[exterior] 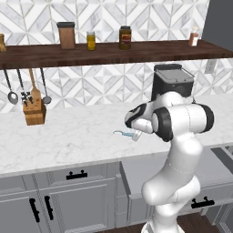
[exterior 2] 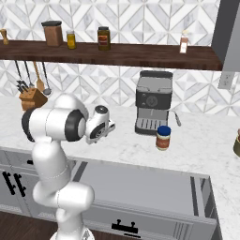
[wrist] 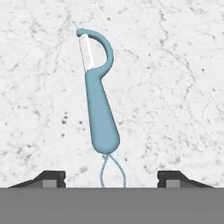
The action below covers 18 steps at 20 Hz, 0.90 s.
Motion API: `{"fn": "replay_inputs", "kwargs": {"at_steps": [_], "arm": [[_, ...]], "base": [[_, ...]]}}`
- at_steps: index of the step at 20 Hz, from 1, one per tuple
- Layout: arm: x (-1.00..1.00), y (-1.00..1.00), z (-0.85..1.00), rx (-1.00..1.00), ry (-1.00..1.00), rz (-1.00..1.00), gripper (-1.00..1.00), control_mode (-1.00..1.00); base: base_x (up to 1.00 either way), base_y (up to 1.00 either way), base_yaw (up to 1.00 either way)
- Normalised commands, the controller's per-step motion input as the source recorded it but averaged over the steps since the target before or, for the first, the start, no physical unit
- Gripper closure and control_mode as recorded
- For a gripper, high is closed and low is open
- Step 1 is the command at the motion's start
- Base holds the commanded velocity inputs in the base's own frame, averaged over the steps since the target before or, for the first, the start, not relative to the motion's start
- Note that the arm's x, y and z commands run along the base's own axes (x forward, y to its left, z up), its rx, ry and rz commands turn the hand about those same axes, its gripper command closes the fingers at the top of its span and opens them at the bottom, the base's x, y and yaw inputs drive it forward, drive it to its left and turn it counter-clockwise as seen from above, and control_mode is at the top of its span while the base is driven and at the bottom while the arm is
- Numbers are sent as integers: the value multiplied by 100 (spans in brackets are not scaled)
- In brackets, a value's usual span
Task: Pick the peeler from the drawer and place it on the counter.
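Observation:
The peeler (wrist: 101, 118) lies flat on the white marble counter (wrist: 175, 87), its light blue handle toward my hand and its curved head with the blade pointing away. My gripper (wrist: 111, 179) is open just above it, one fingertip on each side of the handle's cord loop, touching nothing. In the left base view the peeler (exterior: 123, 133) rests on the counter (exterior: 68, 136) right beside my gripper (exterior: 136, 134). The grey drawer (exterior: 182, 170) stands pulled out below the counter edge, its pale inside (exterior 2: 140, 187) bare where it shows.
A coffee machine (exterior 2: 152, 108) stands at the back of the counter with a blue-lidded jar (exterior 2: 163, 138) beside it. A knife block (exterior: 34, 111) sits at the left under hanging utensils (exterior: 11, 95). A dark wooden shelf (exterior: 113, 49) with jars runs overhead.

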Motion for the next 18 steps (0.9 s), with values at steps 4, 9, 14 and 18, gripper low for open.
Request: {"fn": "replay_inputs", "kwargs": {"at_steps": [4, 9, 14, 18], "arm": [[-35, 0, 45, 0, -1, -1, -100, -100], [-73, -10, 96, -4, -3, 0, -100, -100], [-72, -36, 100, -4, 3, -6, -100, -100], [-79, -22, 100, 0, 6, -11, -100, -100]], "base": [[0, 0, 0], [0, 0, 0], [0, 0, 0], [0, 0, 0]]}}
